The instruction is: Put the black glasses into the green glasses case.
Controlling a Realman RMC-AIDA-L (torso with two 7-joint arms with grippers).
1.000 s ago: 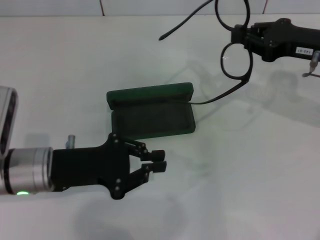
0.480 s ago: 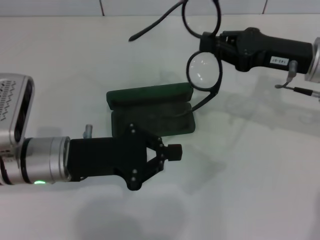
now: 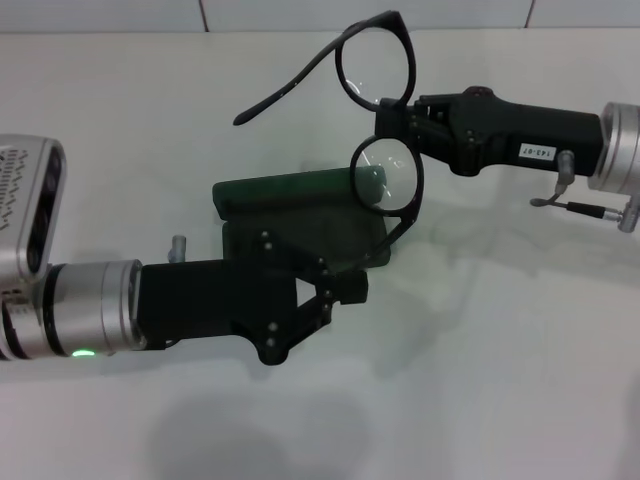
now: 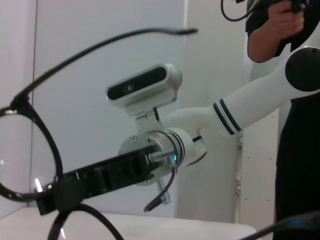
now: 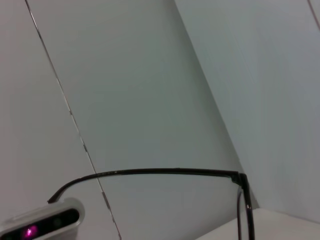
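Note:
My right gripper is shut on the black glasses at the bridge. It holds them in the air over the right end of the open green glasses case, lenses stacked and temple arms spread to the left. The lower temple arm hangs down over the case's base. My left gripper is shut and empty, lying over the case's front edge and hiding part of the base. The left wrist view shows the glasses close up in the right gripper. The right wrist view shows one temple arm.
The case lies on a white table. A person stands behind the robot in the left wrist view. A wall rises behind the table's far edge.
My right gripper has carried the glasses left and toward me, from the far right to above the case. My left gripper has shut and moved right and forward over the case's front edge.

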